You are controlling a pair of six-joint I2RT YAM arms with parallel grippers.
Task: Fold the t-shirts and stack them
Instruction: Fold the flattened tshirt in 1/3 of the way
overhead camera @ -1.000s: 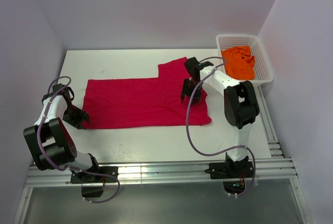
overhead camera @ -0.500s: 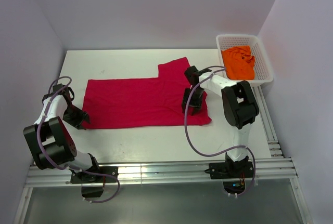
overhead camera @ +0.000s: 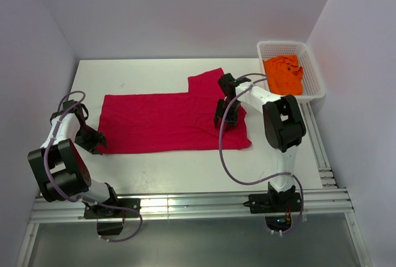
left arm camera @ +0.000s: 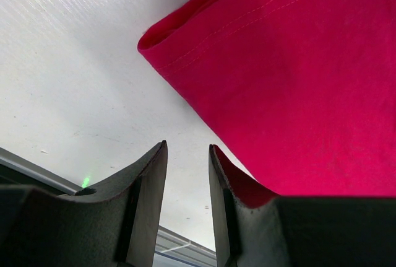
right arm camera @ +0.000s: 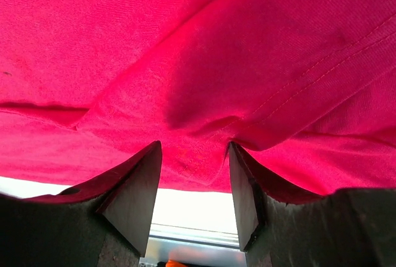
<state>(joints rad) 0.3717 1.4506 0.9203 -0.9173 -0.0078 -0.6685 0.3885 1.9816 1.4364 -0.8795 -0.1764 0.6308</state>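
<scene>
On the table lies the crimson t-shirt, spread flat. The right gripper hangs released over its right end, and the left gripper is released at its left corner. The orange t-shirt sits in the basket.

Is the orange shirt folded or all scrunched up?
Scrunched up: the orange t-shirt lies in a wrinkled heap inside the white mesh basket.

One red t-shirt; one orange t-shirt; one basket
</scene>
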